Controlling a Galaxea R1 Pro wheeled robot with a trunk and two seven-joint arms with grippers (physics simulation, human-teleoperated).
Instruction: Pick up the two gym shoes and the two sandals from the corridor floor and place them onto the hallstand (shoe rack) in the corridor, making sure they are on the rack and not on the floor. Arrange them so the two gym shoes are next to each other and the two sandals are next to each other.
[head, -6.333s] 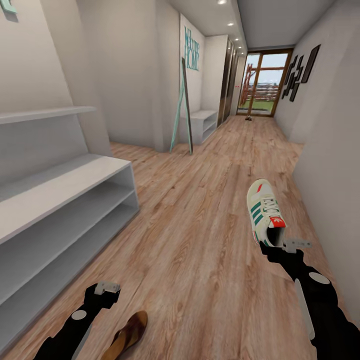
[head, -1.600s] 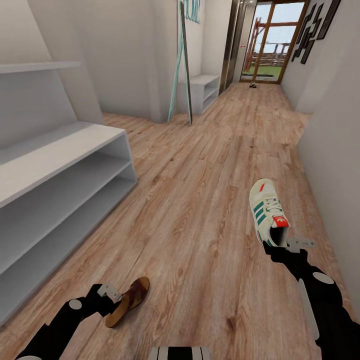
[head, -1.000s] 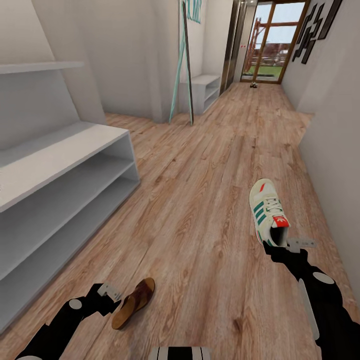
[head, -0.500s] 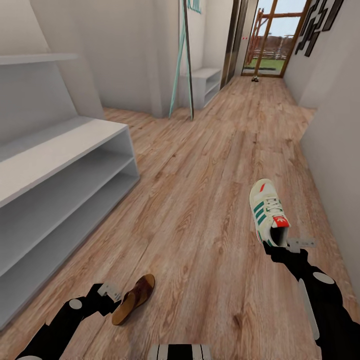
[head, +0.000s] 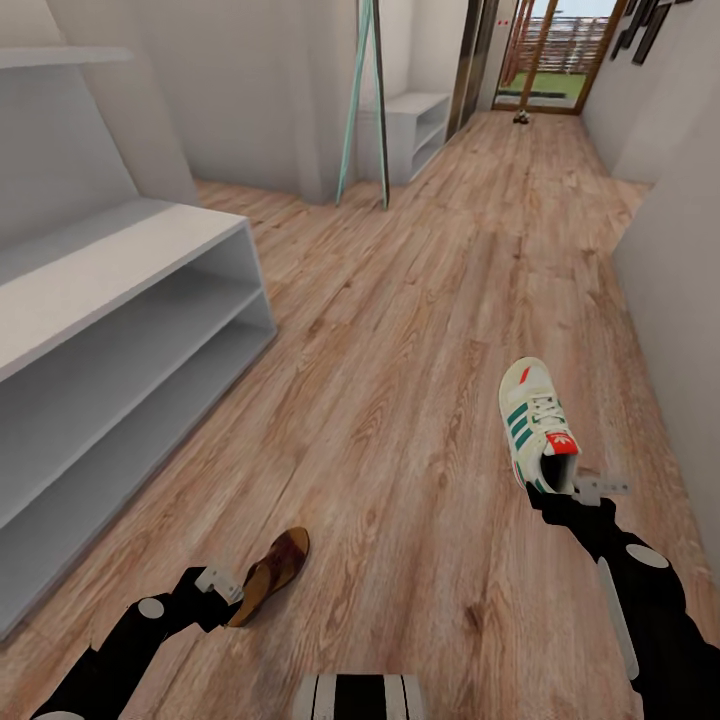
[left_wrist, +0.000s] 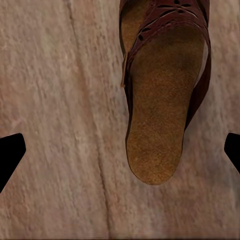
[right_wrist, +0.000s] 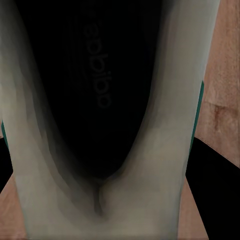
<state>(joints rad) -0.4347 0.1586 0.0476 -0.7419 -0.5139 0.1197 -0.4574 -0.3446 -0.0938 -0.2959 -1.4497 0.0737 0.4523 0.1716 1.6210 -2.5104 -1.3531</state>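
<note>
The left jaws are low over the corridor floor (head: 400, 330) and the right jaws are up in the air, each with one piece of footwear. On the right gripper (head: 560, 492) the jaws are closed on the heel of a gym shoe (head: 535, 422). This cream-white shoe has green side stripes and a red tab on the tongue, and its toe points away from the robot, down the corridor. From the right wrist camera the dark opening of the gym shoe (right_wrist: 100, 90) and its pale heel collar are very close to the lens, with black finger parts at both sides of the heel.

At the left gripper (head: 228, 592) a brown sandal (head: 270, 576) is at the fingertips. In the head view the heel end meets the gripper and the toe points forward and to the right. In the left wrist view the sandal (left_wrist: 165, 100) shows its tan insole and dark brown strap, and the two black fingertips (left_wrist: 9, 155) stand wide apart, one at each side, with wood between them and the insole. I cannot tell whether they hold the sandal or whether it only lies on the planks.

To the left stands the hallstand (head: 120, 300), a pale grey bench with two low open shelves. Both shelves and the bench top carry no shoes. The sandal is nearer to it than the gym shoe is, and both are apart from it.
</note>
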